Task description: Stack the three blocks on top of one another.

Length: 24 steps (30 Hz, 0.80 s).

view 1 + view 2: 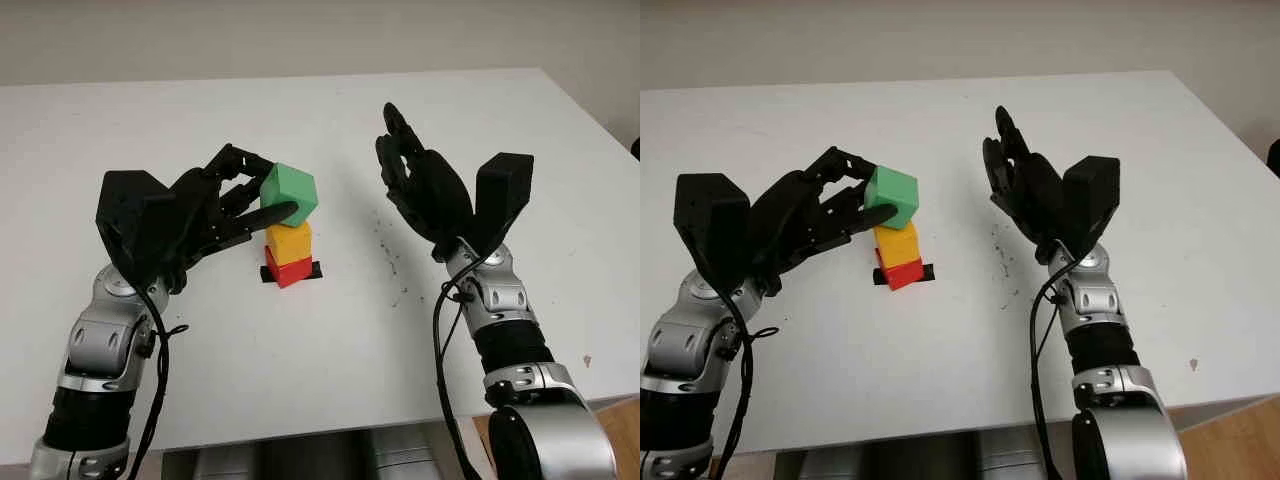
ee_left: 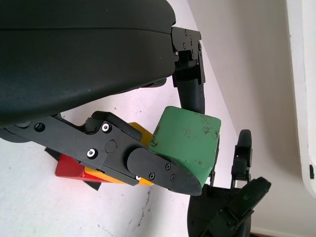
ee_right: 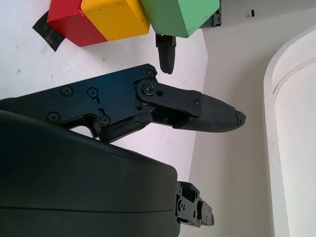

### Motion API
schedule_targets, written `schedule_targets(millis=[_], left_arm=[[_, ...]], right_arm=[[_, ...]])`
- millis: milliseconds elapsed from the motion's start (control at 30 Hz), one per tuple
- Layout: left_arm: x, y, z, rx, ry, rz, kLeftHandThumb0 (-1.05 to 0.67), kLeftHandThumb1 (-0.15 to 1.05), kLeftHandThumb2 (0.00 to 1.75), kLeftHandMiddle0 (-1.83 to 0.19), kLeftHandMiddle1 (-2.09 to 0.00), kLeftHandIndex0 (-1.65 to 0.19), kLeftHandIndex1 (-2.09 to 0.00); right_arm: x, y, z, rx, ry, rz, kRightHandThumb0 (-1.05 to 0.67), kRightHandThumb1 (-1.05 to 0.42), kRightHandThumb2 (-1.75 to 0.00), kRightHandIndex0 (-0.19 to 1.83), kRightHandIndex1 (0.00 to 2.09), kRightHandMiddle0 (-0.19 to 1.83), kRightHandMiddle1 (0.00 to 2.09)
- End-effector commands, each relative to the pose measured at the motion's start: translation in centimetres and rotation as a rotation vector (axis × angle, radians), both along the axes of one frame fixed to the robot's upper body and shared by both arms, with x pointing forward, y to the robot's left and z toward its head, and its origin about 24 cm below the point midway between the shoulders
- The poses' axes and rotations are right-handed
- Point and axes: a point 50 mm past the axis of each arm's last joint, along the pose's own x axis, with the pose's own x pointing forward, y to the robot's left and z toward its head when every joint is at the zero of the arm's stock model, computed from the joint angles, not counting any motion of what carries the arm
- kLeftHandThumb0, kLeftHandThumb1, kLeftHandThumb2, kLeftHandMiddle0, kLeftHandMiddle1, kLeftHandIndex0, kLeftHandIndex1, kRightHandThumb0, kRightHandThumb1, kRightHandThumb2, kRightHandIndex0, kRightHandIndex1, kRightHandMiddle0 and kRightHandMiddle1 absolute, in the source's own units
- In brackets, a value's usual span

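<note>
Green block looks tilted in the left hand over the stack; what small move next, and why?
Probably level it and lower it squarely. The left hand grips the green block tilted, on or just above the yellow block, which sits on the red block. The right hand is open beside the stack.

left hand (image 1: 235, 205): matte black shell, jointed black fingers, small silver screws | right hand (image 1: 425, 185): same black build, boxy black wrist housing | forearms at lower frame corners: silver metal segments, black bands, loose black cables
</note>
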Motion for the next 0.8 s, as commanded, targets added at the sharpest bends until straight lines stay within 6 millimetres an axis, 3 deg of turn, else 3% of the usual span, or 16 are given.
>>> schedule_targets(millis=[0,767], left_arm=[[-0.3,-0.1,-0.3,-0.001,0.012,-0.01,-0.47,1.05,0.24,-0.19,-0.04,-0.4,-1.83],[-0.9,0.1,-1.4,0.04,0.039,-0.006,-0.48,1.05,0.23,-0.21,-0.06,-0.48,-1.83]], right_arm=[[-0.1,-0.1,0.5,-0.005,-0.025,-0.001,-0.69,-1.05,-0.63,-0.19,0.0,-0.19,0.0],[0.0,-0.1,0.7,0.002,-0.027,0.009,-0.67,-1.05,-0.63,-0.19,0.0,-0.19,0.0]])
